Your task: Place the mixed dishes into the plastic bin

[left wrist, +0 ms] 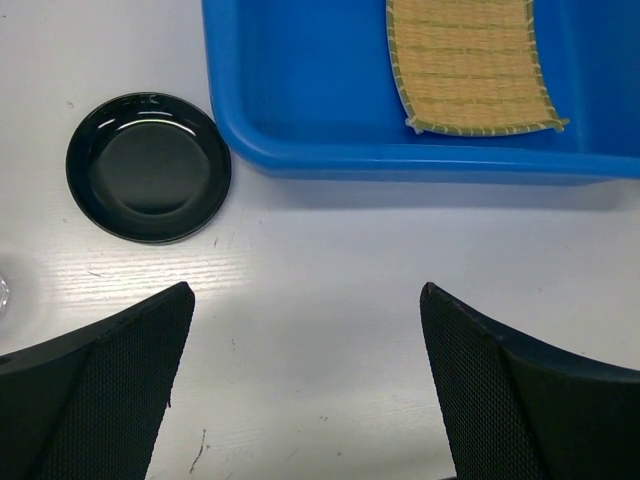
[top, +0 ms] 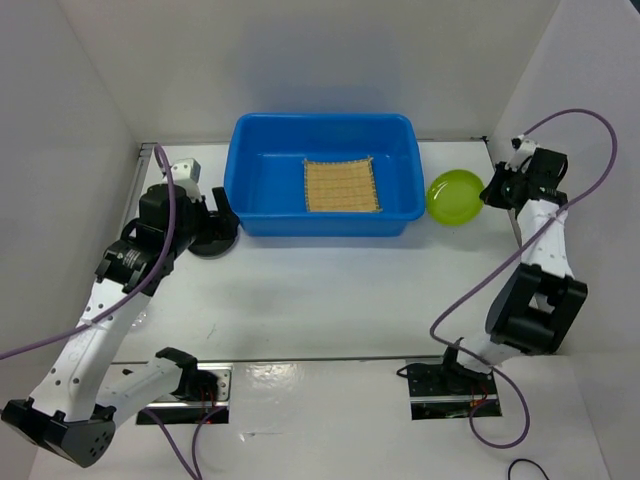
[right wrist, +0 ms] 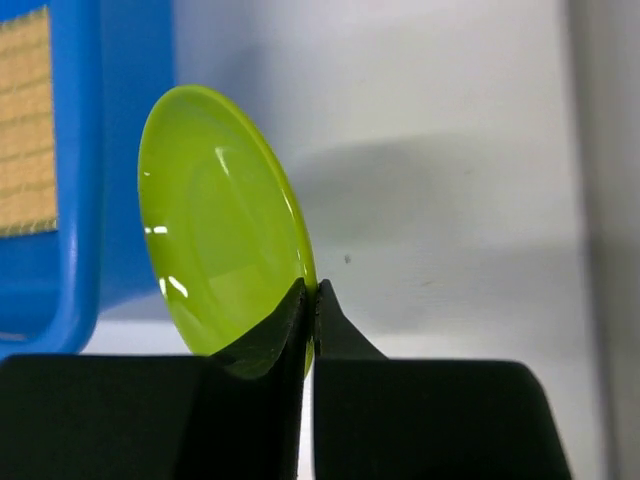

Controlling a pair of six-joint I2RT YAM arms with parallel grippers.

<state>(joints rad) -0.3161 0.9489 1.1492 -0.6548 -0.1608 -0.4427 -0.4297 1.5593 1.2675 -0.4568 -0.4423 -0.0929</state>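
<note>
Inside the bin (top: pixel 320 226), the mat (top: pixel 341 185); just left of the bin, on the worktop (top: pixel 330 290), the left plate (left wrist: pixel 149 167); just right (pinched in the right tool (right wrist: pixel 310 290)), the right plate (top: pixel 454 197).

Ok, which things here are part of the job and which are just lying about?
Job: blue bin, bamboo mat inside it, lime-green plate pinched in the right claw, black plate beside the bin.
Not the job: purple cables, white side walls.

White table (top: pixel 330 295), white enclosure walls (top: pixel 330 60)

Robotics lab booth: white walls (top: pixel 330 60), white table (top: pixel 330 290), cabled arms (top: pixel 100 320).
</note>
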